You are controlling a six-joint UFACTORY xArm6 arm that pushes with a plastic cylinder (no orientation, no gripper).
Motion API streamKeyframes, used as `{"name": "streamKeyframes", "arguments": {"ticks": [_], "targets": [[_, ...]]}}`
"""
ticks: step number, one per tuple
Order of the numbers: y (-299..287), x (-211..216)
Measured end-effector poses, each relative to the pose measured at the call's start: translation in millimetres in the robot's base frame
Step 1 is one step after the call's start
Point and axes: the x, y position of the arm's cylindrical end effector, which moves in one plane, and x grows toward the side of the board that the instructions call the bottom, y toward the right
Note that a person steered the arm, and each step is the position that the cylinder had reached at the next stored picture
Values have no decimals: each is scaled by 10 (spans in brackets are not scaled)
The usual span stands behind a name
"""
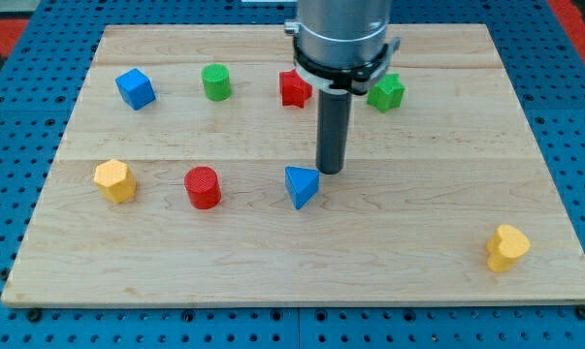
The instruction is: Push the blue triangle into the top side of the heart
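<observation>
- My tip (330, 172), the dark rod's lower end with no claw to part or close, stands just above-right of the blue triangle block (301, 185).
- The yellow heart block (506, 246) lies well apart, toward the view's lower right of that triangle, on the wooden board (273, 262).

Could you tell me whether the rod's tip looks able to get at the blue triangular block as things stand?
Probably yes. My tip sits just to the upper right of the blue triangular block, almost touching it, with nothing between them. The nearest other block, the red cylindrical block, lies well off to the view's left.
</observation>
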Motion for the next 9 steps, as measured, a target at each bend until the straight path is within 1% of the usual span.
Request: {"name": "streamKeyframes", "arguments": {"ticks": [2, 3, 5, 6, 7, 8, 9], "targets": [[-1054, 59], [-819, 249], [799, 167], [621, 159], [210, 193], [183, 502], [673, 591]]}}
